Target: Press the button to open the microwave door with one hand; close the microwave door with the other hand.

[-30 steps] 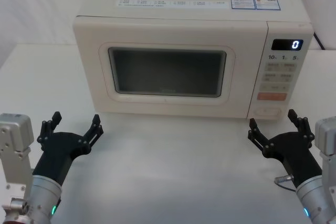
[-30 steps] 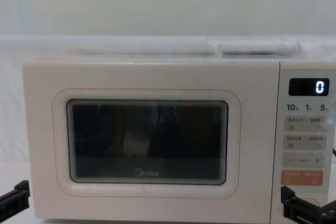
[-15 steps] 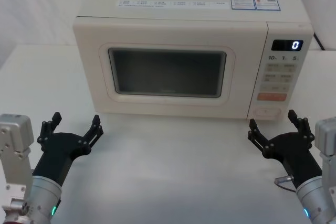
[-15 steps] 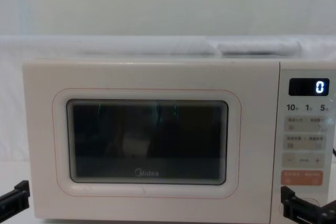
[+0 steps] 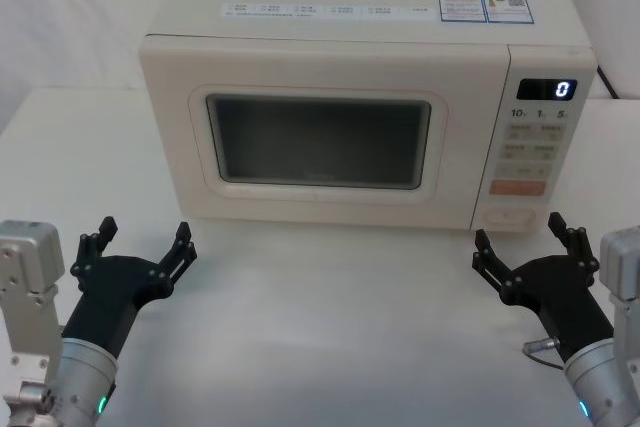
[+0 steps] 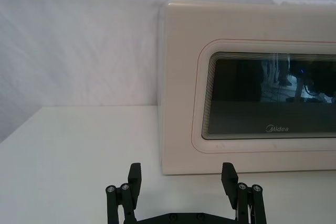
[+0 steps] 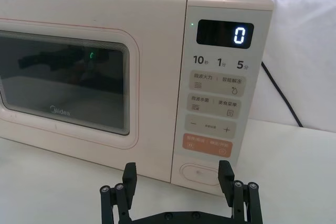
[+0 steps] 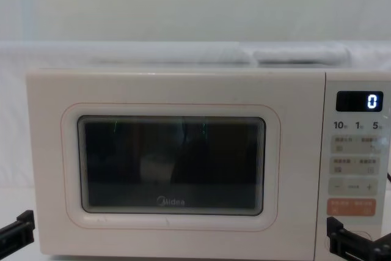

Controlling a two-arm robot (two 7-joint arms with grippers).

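The microwave is set square on the white table, its front turned toward the robot so that both arms can reach it. The microwave door is seen shut, flush with the cream body, so the opening step is judged not yet done. The button is found at the bottom of the control strip, under the orange key. The right gripper is held low over the table just in front of that corner, its fingers spread wide and nothing gripped, apparently lined up for the press. The left gripper is kept near the door's hinge side, likewise spread wide and empty, well placed, it is judged, for pushing the door closed afterwards.
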